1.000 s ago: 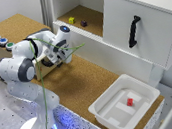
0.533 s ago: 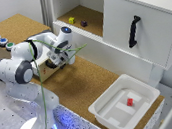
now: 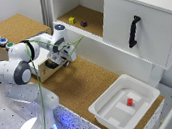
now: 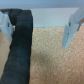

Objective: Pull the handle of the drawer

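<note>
In the exterior view the arm [image 3: 23,64] reaches across the cork-topped bench [image 3: 83,85] and its gripper [image 3: 65,56] sits low against the tan drawer [image 3: 46,69], which lies on the bench just in front of the white cabinet [image 3: 147,27] and well apart from the white tub [image 3: 123,103]. Compared with the two earlier pictures of this view, the hand has eased a little to the right, and its jaws have opened wider. The handle itself is partly hidden behind the hand here. In the wrist view the jaws stand apart, one pale finger [image 4: 73,27] clearly in sight and the other at the frame's edge beside the drawer's thick black handle [image 4: 20,50], with bare cork between them. Nothing is pinched between them in this picture, so they are released rather than clenched, and the handle can be seen between them, near the left one. That suggests the hand is letting go of the handle rather than grasping it.
</note>
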Tool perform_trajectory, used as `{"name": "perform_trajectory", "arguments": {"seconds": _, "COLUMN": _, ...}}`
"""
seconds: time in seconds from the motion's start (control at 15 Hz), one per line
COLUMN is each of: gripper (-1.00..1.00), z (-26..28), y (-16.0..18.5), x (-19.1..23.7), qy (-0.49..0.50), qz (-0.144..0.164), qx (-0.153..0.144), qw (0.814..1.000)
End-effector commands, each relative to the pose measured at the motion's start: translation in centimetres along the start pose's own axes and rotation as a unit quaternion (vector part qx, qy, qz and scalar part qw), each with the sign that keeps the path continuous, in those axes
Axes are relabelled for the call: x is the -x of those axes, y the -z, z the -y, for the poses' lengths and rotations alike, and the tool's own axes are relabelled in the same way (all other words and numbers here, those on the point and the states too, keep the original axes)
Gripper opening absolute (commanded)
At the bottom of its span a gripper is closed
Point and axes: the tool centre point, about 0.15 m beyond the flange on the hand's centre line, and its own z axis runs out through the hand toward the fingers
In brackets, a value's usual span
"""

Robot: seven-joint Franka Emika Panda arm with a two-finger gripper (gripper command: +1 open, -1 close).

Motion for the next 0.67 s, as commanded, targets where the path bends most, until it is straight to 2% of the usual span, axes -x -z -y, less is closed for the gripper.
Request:
{"name": "perform_trajectory", "arguments": {"seconds": 0.0, "gripper": 1.0, "z": -0.9, "y": 2.2, "x": -0.4, "qy": 0.019, "qz": -0.035, "qx": 0.024, "qw": 0.999}}
{"name": "perform_trajectory", "arguments": {"seconds": 0.33, "gripper": 1.0, "z": 0.0, "y": 4.7, "x": -0.8, "qy": 0.035, "qz": -0.053, "qx": 0.008, "qw": 0.998}}
{"name": "perform_trajectory", "arguments": {"seconds": 0.6, "gripper": 1.0, "z": 1.5, "y": 8.2, "x": -1.4, "qy": 0.079, "qz": -0.074, "qx": -0.009, "qw": 0.994}}
